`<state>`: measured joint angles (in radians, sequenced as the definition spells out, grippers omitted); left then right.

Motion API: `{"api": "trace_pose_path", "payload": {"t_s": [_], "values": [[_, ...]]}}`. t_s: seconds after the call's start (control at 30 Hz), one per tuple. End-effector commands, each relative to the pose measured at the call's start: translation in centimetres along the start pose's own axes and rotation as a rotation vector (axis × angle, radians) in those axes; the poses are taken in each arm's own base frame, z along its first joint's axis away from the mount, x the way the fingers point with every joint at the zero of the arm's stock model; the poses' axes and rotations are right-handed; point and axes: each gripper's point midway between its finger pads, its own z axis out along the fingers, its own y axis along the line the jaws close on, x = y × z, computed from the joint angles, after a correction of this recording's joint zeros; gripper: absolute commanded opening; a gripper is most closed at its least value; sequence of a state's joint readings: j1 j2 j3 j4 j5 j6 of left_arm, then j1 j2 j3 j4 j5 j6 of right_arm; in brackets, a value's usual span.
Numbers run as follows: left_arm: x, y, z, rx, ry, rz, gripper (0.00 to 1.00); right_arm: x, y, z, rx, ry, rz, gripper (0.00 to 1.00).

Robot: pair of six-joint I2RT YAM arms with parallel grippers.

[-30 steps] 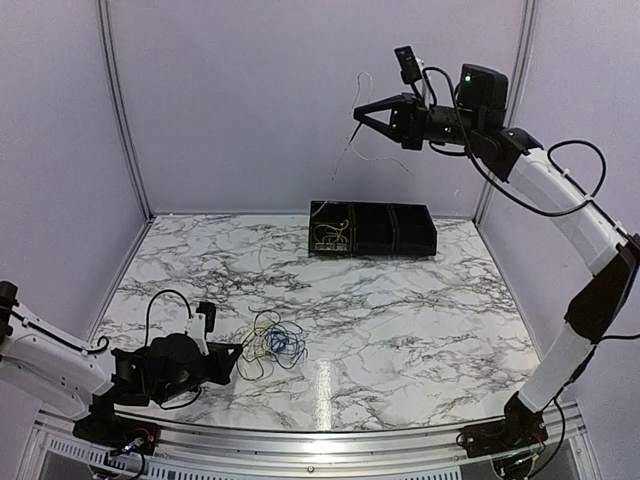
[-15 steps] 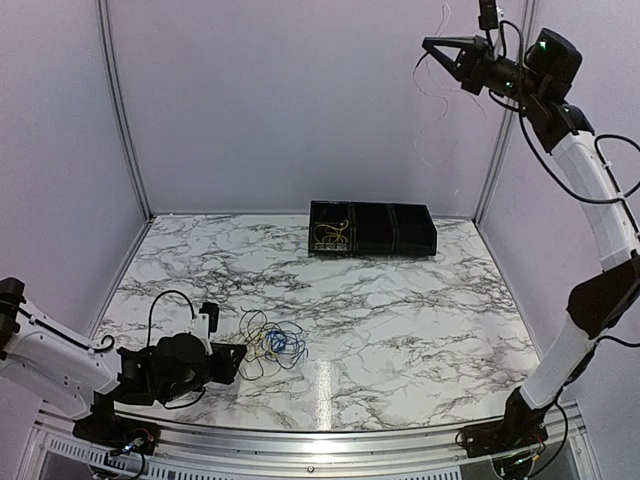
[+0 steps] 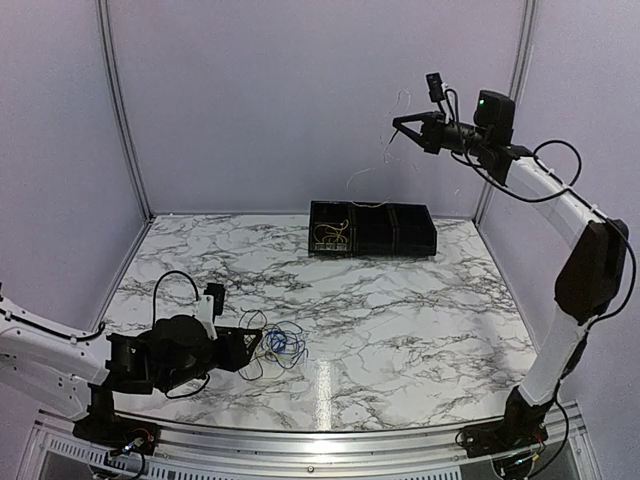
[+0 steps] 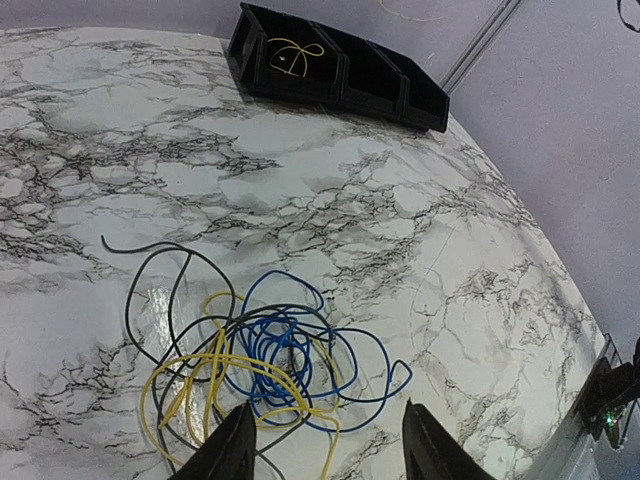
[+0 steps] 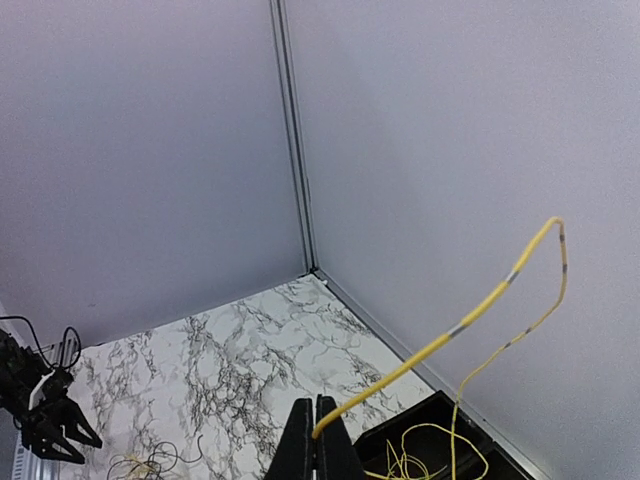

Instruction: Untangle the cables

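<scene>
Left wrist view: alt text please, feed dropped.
Tangled thin yellow, blue and black wires lie on the marble table just before the open left gripper. Far behind, a black compartment tray holds a yellow wire loop.

Left hand [image 3: 260,343] parted; right hand [image 3: 396,122] high, clamped.

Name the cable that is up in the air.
The yellow cable pinched in the right tool: it hangs aloft, while the blue cable and black cable lie tangled on the table.

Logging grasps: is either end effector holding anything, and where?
Right end effector pinches a yellow cable near one end; the rest droops toward the black bin. Left end effector holds nothing.
</scene>
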<state>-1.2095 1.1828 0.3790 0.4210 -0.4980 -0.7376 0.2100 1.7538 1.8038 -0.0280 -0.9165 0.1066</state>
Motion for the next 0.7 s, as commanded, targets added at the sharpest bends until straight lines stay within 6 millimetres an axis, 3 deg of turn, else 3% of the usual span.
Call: {"api": "trace_pose_path", "payload": {"t_s": [0.0, 0.33, 0.67], "values": [[-1.7, 0.2, -1.2, -0.041, -0.02, 0.056, 0.54, 0.3, -1.7, 0.7, 0.01, -0.03, 0.003, 0.0], [-2.9, 3.7, -3.4, -0.171, -0.079, 0.081, 0.55, 4.1, -5.2, 4.3, -0.018, 0.005, 0.108, 0.0], [-2.6, 6.0, -4.0, -0.242, -0.113, 0.081, 0.58, 3.9, -3.5, 8.8, -0.076, 0.011, 0.017, 0.0]]}}
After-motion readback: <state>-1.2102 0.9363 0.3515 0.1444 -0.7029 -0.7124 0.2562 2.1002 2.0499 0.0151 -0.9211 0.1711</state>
